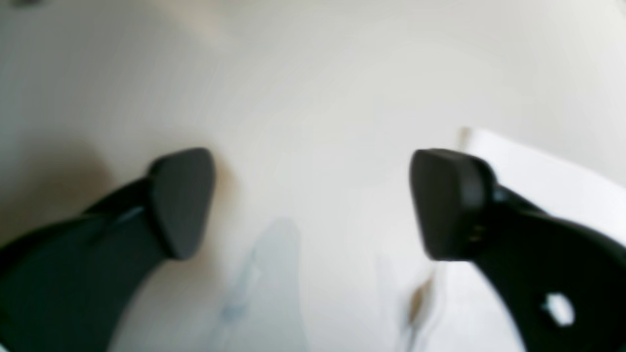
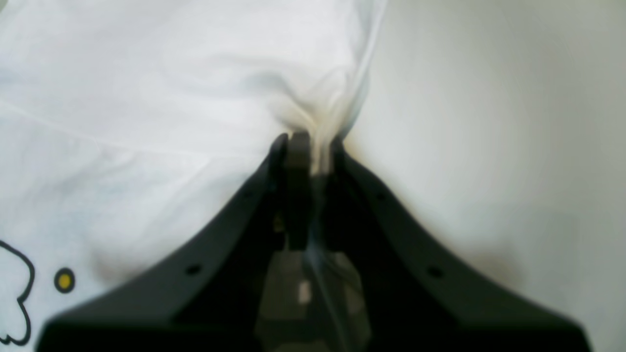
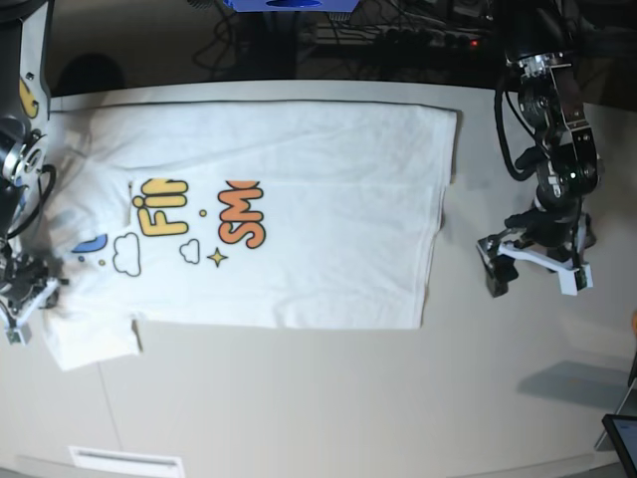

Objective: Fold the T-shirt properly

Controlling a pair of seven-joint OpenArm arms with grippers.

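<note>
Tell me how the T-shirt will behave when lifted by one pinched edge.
The T-shirt will probably drape limply: it already bunches into soft folds where the right claw pinches it. It looks thin and light, lying flat with small wrinkles. It may drag across the table rather than slide neatly.

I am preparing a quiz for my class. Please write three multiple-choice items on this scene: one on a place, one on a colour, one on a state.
1. Where is the left pincer?
A. above the print
B. beside the T-shirt, over bare table
C. on a sleeve

2. What colour is the "SM" lettering?
A. orange
B. green
C. black

3. What state is the right pincer in?
A. wide open
B. shut on nothing
C. shut on the T-shirt

Answers: 1 B, it hangs past the shirt's edge; 2 A, base view shows orange; 3 C, cloth bunches between its fingers.
</note>
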